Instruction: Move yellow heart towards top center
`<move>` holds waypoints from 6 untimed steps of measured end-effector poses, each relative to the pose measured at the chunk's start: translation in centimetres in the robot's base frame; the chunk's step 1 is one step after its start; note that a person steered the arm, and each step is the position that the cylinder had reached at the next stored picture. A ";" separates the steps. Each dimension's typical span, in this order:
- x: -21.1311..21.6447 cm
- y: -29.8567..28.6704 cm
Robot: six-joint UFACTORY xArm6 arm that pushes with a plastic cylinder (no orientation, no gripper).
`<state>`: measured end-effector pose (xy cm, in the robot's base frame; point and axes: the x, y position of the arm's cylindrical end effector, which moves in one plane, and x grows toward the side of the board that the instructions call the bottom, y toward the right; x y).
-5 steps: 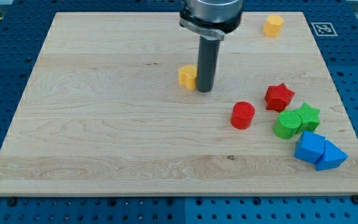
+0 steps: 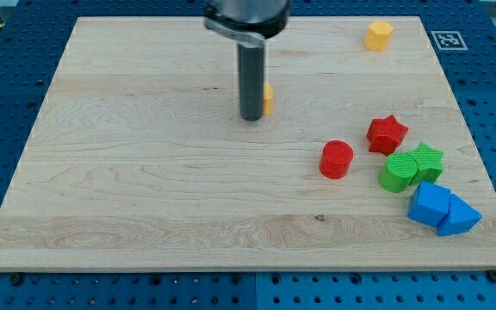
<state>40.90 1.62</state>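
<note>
1. Standing on the board (image 2: pixel 145 172), the tip (image 2: pixel 251 117) is a bare rod with no jaws, so it clamps nothing; it touches the yellow heart (image 2: pixel 268 99) from the view's left, hiding most of it.
2. Task thing: the heart lies near the board's centre line, in the upper half, well short of the top edge.
3. Step in hand, as judged: re-positioning around the heart. The next move calls for getting the tip below the heart, then pushing towards the view's top.
4. Count: two yellow blocks, the heart and a yellow block (image 2: pixel 379 35) at top right; two red, a star (image 2: pixel 387 133) and a cylinder (image 2: pixel 337 159); two green (image 2: pixel 411 166); two blue (image 2: pixel 442 209).
</note>
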 end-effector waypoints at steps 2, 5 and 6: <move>-4.4 1.0; -9.7 -0.4; -12.5 -3.2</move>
